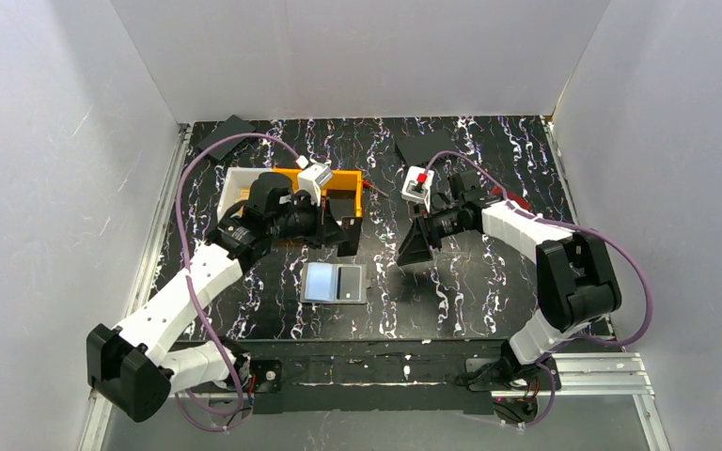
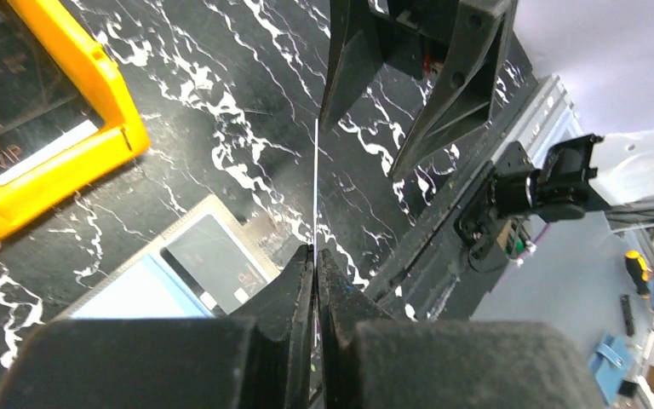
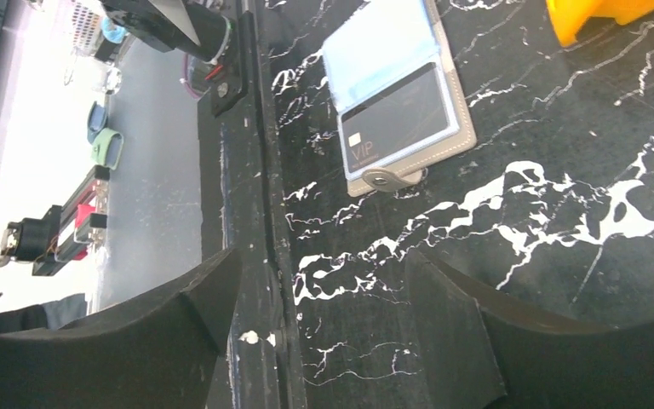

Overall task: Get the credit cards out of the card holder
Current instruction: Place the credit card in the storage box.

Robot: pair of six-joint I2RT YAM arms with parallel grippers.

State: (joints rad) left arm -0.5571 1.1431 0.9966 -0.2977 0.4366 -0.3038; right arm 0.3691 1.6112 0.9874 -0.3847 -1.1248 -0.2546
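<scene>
The card holder [image 1: 335, 283] lies open on the black marbled table, pale blue face to the left. A dark credit card [image 3: 396, 115] marked VIP sits in its right half [image 2: 217, 260]. My left gripper [image 2: 316, 256] hovers above and behind the holder, shut on another credit card [image 2: 316, 187], seen edge-on as a thin pale line; from above that card [image 1: 348, 235] looks dark. My right gripper [image 3: 324, 315] stands open and empty to the right of the holder [image 1: 418, 246], over bare table.
An orange tray [image 1: 338, 183] joined to a white one [image 1: 235, 183] stands behind the left gripper, with a dark VIP card [image 2: 17, 94] in it. Dark squares [image 1: 226, 136] [image 1: 423, 146] lie at the back. A red object [image 1: 512, 199] shows behind the right arm.
</scene>
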